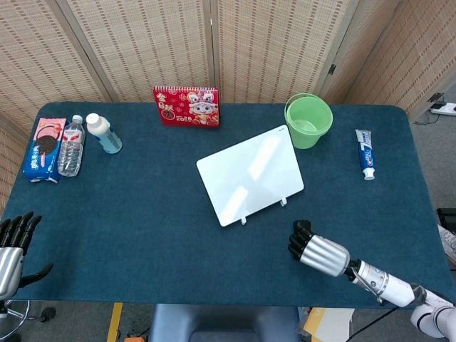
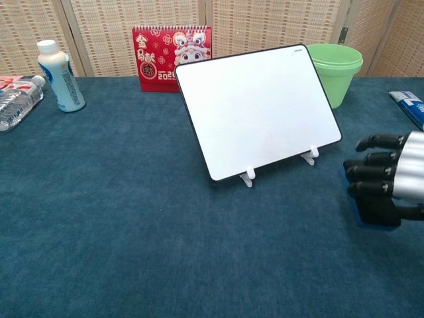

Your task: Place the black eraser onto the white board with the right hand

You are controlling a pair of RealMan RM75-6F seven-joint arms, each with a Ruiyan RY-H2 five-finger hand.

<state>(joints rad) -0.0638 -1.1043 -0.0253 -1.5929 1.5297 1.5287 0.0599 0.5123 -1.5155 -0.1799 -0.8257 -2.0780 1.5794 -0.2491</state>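
Note:
The white board [image 1: 249, 174] stands tilted on small feet in the middle of the table, also clear in the chest view [image 2: 258, 109]. My right hand [image 1: 313, 249] hovers near the front right edge, a short way right of and in front of the board. In the chest view this hand [image 2: 391, 179] has its fingers curled over the black eraser [image 2: 379, 212], which it grips just above the cloth. In the head view the hand hides the eraser. My left hand [image 1: 11, 249] hovers at the table's front left corner with its fingers apart and holds nothing.
A green bucket [image 1: 308, 120] stands behind the board, and a toothpaste tube [image 1: 365, 153] lies at the right edge. A red calendar [image 1: 187, 105] stands at the back. Two bottles [image 1: 103, 133] and a cookie pack [image 1: 44, 148] lie at the far left.

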